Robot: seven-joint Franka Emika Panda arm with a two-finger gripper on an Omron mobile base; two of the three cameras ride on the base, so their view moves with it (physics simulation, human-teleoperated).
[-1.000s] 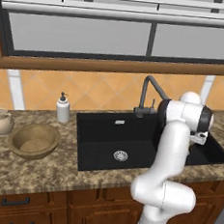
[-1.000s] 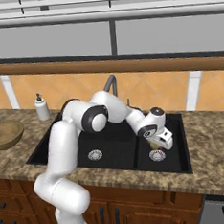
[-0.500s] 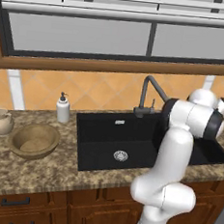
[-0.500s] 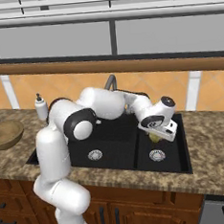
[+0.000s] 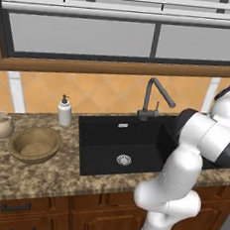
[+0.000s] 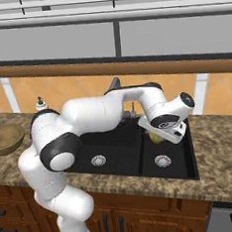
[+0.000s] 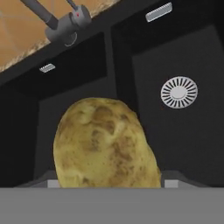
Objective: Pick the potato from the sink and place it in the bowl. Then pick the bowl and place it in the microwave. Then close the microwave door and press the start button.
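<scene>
Holding the potato [image 7: 106,144] clear of the sink [image 6: 119,155] floor, the jaws are read as clamped on it, since the potato hangs right at the hand in the hand view with the basin bottom and a round drain [image 7: 179,92] well beyond it; the finger tips themselves show on either side of the potato, though the grip is a judgement. In the right base view a pale yellow patch of the potato [image 6: 156,136] is seen just under the gripper [image 6: 162,133], above the right-hand basin. The lift is judged as done to get the load over the sink wall before any sideways carry. The bowl [image 5: 34,144] sits on the worktop [image 5: 26,175] well apart from the jaws, across the sink, beside a small beige jug [image 5: 1,125] and near a soap dispenser [image 5: 64,111]. The faucet [image 5: 153,98] stands between, behind the basin, and could be clipped by a low swing. Placing in the bowl is not yet done; the microwave steps are untouched.
</scene>
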